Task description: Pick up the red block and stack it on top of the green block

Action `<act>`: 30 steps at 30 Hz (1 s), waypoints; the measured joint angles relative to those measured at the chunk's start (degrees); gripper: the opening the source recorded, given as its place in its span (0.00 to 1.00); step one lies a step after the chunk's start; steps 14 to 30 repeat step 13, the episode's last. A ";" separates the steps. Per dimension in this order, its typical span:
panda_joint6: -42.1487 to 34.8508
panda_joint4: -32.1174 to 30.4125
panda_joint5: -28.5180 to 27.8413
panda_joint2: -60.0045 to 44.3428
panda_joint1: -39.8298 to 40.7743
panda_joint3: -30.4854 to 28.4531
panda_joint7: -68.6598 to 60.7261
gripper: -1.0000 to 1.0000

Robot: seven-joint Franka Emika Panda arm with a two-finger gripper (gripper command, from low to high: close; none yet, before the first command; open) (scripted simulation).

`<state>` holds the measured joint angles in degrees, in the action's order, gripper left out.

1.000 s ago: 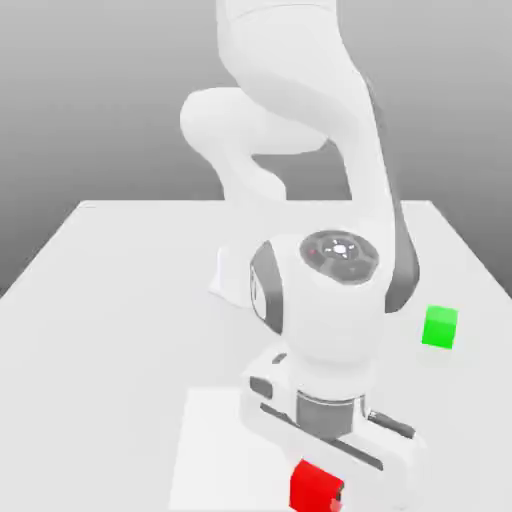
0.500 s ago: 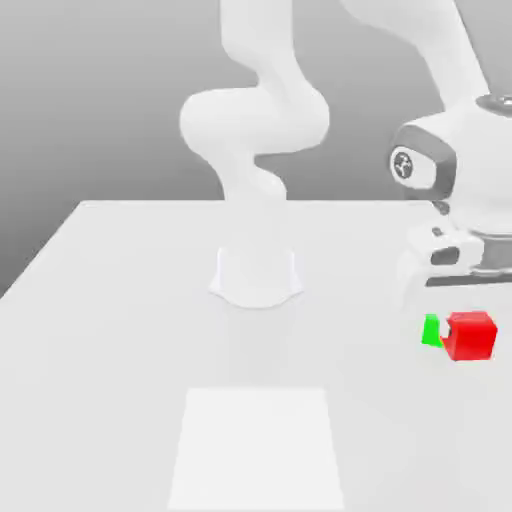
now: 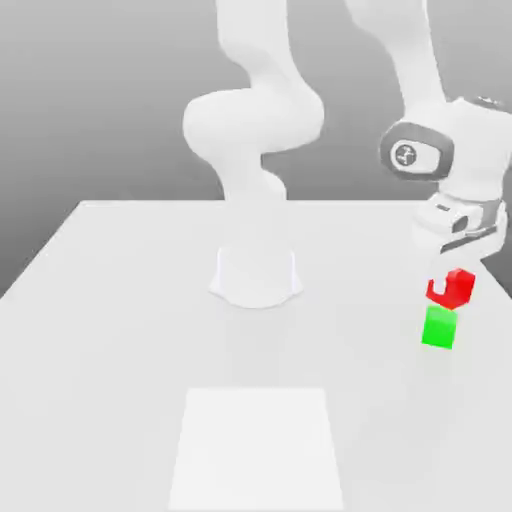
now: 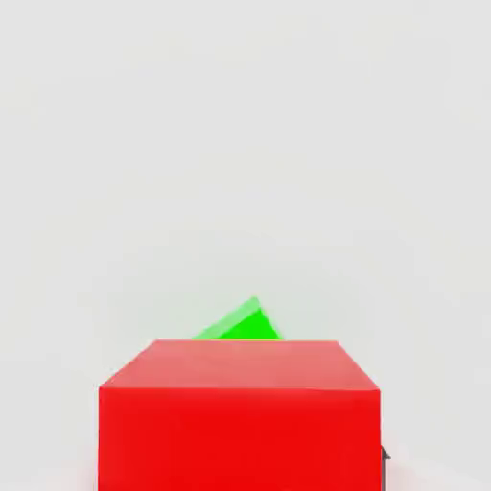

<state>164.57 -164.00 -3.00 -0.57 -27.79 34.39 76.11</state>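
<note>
In the exterior view my gripper hangs at the right side of the table, shut on the red block. The red cube is tilted and sits directly above the green block, which rests on the table. Their edges look very close, and I cannot tell whether they touch. In the hand view the red block is large between the fingers. A corner of the green block peeks out from behind it.
The arm's round white base stands at the table's middle back. A paler square patch lies on the white table near the front edge. The green block is close to the table's right edge.
The arm swung from the front of the table to the right with the red block in its grip. The block went from level with the green cube to above it.
</note>
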 joint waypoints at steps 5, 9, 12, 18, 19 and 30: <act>2.31 0.08 -6.14 -2.99 -0.89 -2.35 4.31 1.00; 2.28 0.06 -5.96 -2.97 -1.16 -2.33 4.17 1.00; -1.11 -0.01 2.52 1.33 -3.10 -1.78 -1.78 1.00; -2.46 -0.03 5.06 2.95 -3.83 -1.91 -3.52 1.00; -2.46 -0.03 5.06 2.95 -3.83 -1.91 -3.52 1.00; -2.46 -0.03 5.06 2.95 -3.83 -1.91 -3.52 1.00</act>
